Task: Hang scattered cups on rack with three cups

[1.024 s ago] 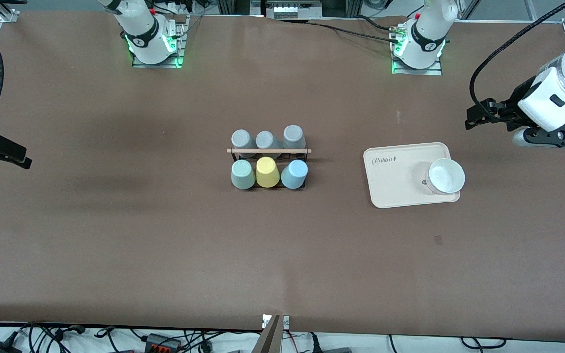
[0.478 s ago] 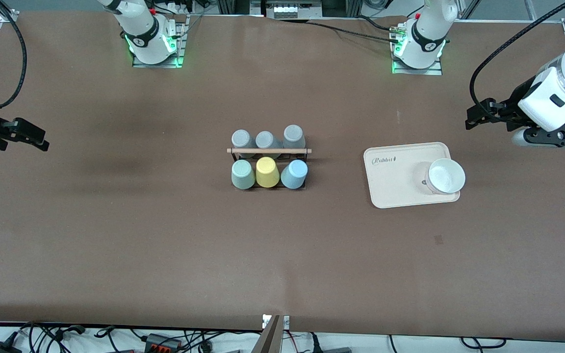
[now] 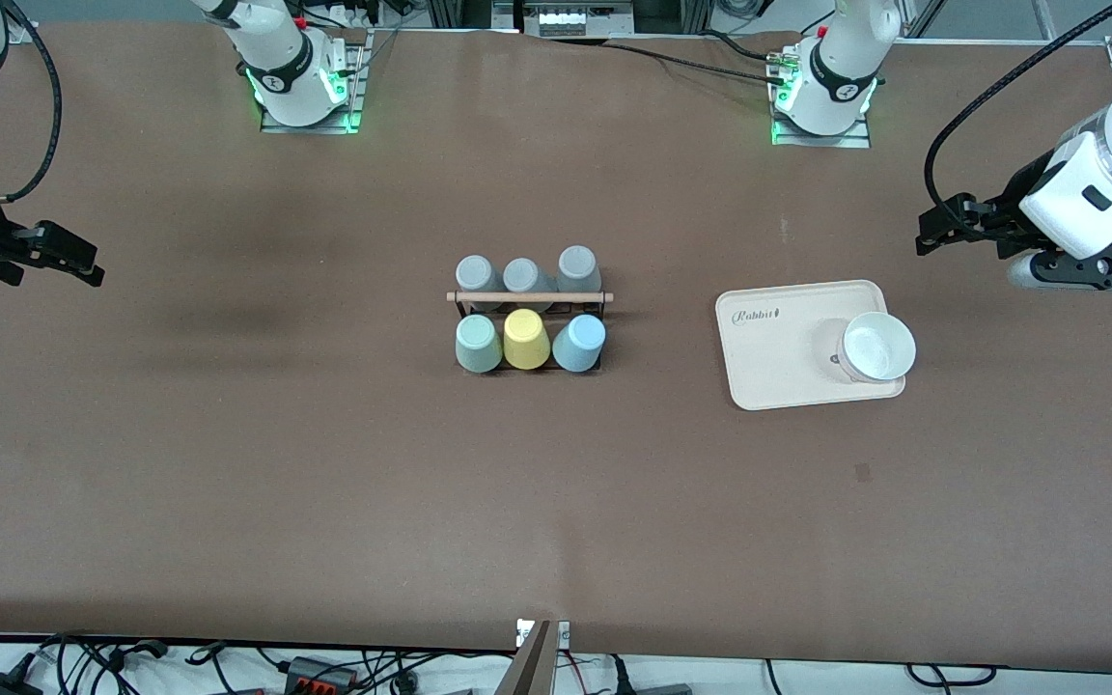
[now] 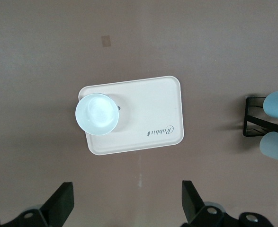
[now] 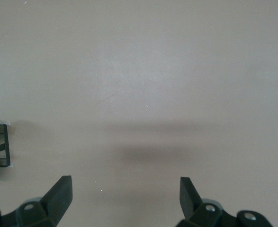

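Since the earlier frames, only the right gripper (image 3: pixel 83 263) has been carried inward from the table's edge, over bare tabletop at the right arm's end; its fingers (image 5: pixel 58 191) are seen spread apart with nothing between them. The left gripper (image 3: pixel 937 232) has not shifted and waits over the table near the cream tray (image 3: pixel 778 372), jaws likewise wide and empty, with the white bowl (image 3: pixel 876 347) resting on that tray. At the table's middle the rack (image 3: pixel 529 297) is filled: the mint green cup (image 3: pixel 478 343), the yellow cup (image 3: pixel 526 339) and the light blue cup (image 3: pixel 579 343) are set upside down in its nearer row, and three grey cups (image 3: pixel 522 275) in the farther row. No cup is seen loose on the table, so the hanging is judged done. Should anything remain, the arms are best withdrawn high and wide of the wooden rod, so that no seated cup is knocked.
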